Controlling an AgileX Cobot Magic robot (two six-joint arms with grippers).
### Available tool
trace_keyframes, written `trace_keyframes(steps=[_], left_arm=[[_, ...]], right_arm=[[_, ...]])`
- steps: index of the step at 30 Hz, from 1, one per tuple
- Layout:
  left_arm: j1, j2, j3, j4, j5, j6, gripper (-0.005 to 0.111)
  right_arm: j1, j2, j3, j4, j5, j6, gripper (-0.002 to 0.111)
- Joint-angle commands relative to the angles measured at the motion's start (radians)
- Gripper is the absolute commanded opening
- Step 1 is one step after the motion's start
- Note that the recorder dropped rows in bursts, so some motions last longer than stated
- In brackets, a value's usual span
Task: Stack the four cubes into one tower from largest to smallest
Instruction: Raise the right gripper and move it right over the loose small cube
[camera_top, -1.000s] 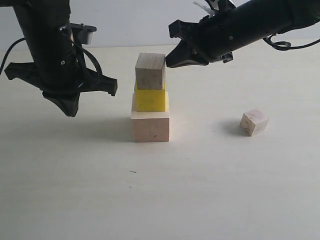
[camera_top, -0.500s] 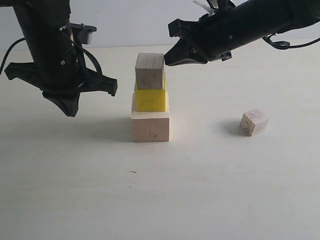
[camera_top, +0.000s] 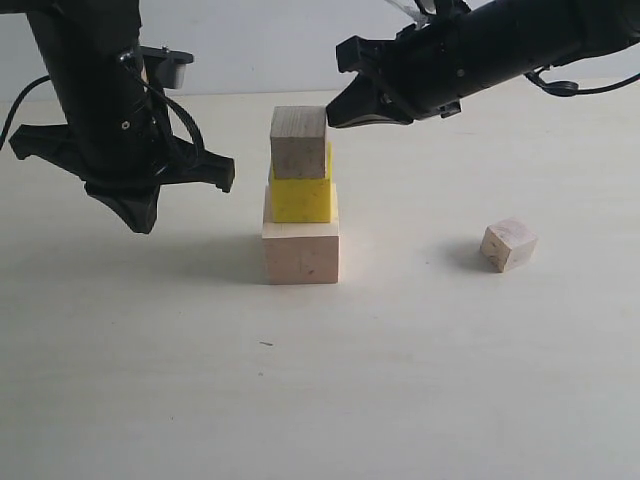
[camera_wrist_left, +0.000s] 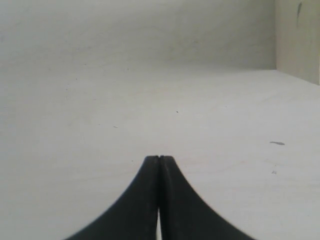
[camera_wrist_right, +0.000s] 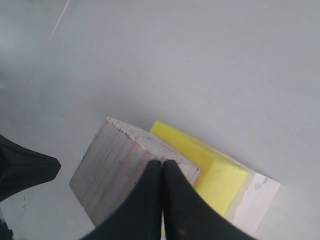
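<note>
A three-cube column stands mid-table: a large pale wood cube (camera_top: 300, 253) at the bottom, a yellow cube (camera_top: 301, 198) on it, and a small pale wood cube (camera_top: 299, 141) on top. The other small pale wood cube (camera_top: 508, 244) lies tilted on the table to the right. My right gripper (camera_top: 334, 116) is shut and empty, its tip just beside the top cube's upper right corner. In the right wrist view its fingertips (camera_wrist_right: 162, 164) hover over the top cube (camera_wrist_right: 115, 167), with the yellow cube (camera_wrist_right: 212, 167) beneath. My left gripper (camera_top: 140, 222) hangs shut left of the column.
The pale table surface (camera_top: 320, 380) stretches in front of the column. The left wrist view shows the shut gripper (camera_wrist_left: 159, 159) above bare table, with the side of the large pale cube (camera_wrist_left: 300, 40) at the frame's edge.
My right gripper has risen slightly and nudged the top cube a little to the left. The left arm and the other cubes have stayed still.
</note>
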Motion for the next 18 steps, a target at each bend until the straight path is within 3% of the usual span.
trace_keyframes(steps=[1, 11, 18], left_arm=[[0.003, -0.011, 0.005, 0.003, -0.001, 0.006, 0.000], [0.003, -0.011, 0.005, 0.003, -0.001, 0.016, 0.000], [0.003, -0.011, 0.005, 0.005, -0.001, 0.028, 0.000]], right_arm=[[-0.006, 0.003, -0.007, 0.017, -0.003, -0.023, 0.000], [-0.009, -0.056, -0.007, -0.141, -0.155, 0.047, 0.000], [-0.024, -0.113, -0.007, -0.809, -0.201, 0.615, 0.000]])
